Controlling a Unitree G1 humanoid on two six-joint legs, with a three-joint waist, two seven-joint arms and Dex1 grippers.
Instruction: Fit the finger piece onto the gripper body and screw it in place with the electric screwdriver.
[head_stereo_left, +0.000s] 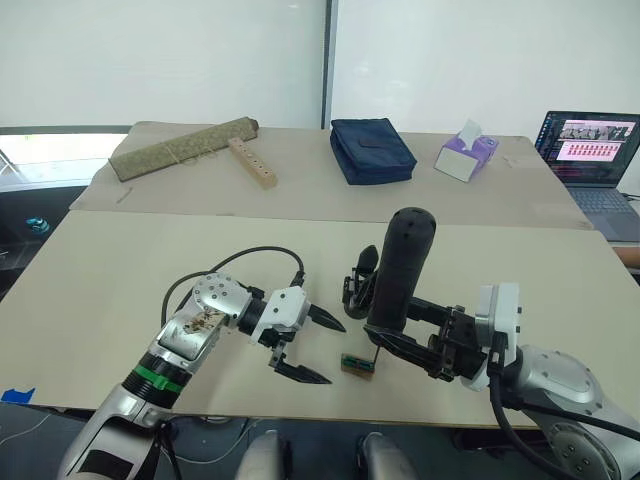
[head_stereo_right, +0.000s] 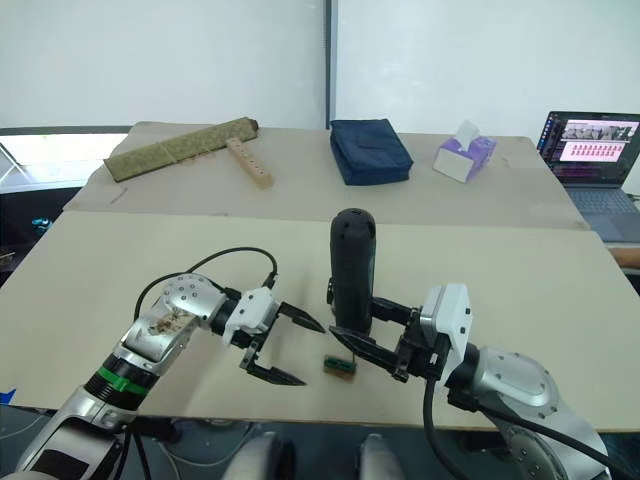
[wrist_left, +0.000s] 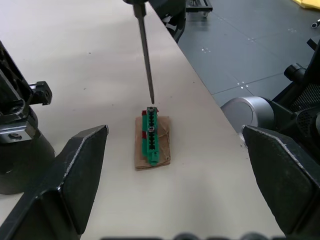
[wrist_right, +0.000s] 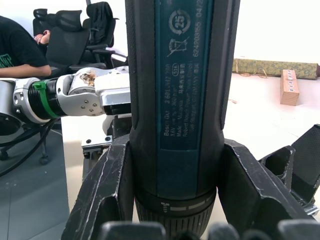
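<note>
Currently right gripper (head_stereo_left: 400, 335) clamped on electric screwdriver (head_stereo_left: 398, 270), held upright, bit tip just above green-and-brown block (wrist_left: 151, 137). Left gripper (head_stereo_left: 312, 348) spread wide, empty, just beside block. Gripper body (head_stereo_left: 361, 283) behind block.

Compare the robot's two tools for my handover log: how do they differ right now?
The left tool is open and holds nothing; the right tool is shut on the screwdriver. The left tool sits beside the small green block; the right tool holds the screwdriver upright with its bit pointing down at one end of that block. Both hang over the table near its front edge.
</note>
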